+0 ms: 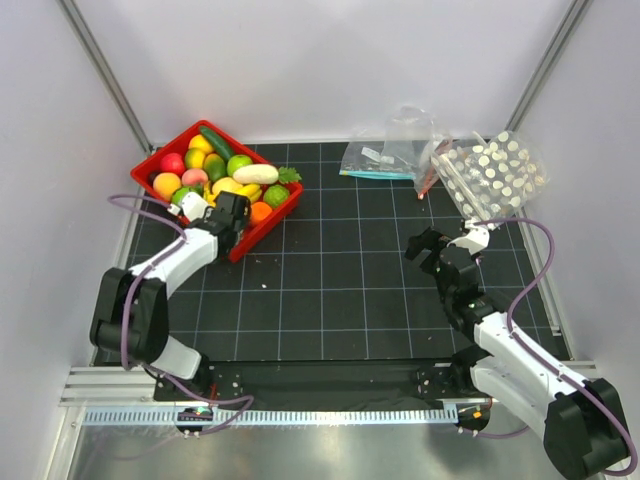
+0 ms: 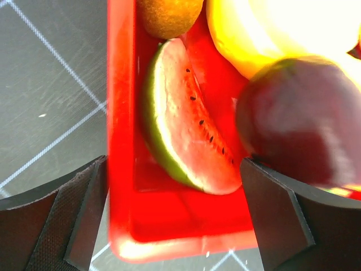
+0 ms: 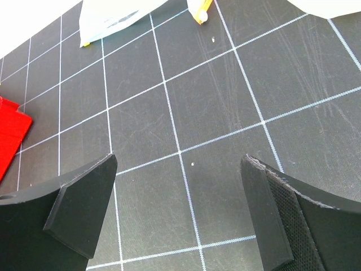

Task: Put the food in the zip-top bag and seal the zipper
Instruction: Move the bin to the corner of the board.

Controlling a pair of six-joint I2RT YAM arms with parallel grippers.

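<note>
The food [image 1: 228, 170] is a heap of glossy toy fruits and vegetables in a red bin [image 1: 160, 152] at the back left. My left gripper [image 1: 232, 214] is open and empty over the bin's near corner. In the left wrist view its jaws [image 2: 175, 226] stand wide apart around the bin's wall [image 2: 121, 113], with a watermelon slice [image 2: 186, 130] and a dark red fruit [image 2: 299, 130] just ahead. The zip-top bag [image 1: 408, 128] lies at the back right, its orange-red zipper [image 1: 427, 178] pointing forward. My right gripper [image 1: 432, 250] is open and empty above the mat, short of the bags; it also shows in the right wrist view [image 3: 180, 209].
A clear bag with a teal strip [image 1: 372, 162] lies left of the zip-top bag, and a white-dotted bag [image 1: 495, 170] lies to its right. The right wrist view shows the zipper's tip [image 3: 198, 11], the teal-strip bag [image 3: 113, 17] and the bin's corner [image 3: 11, 135].
</note>
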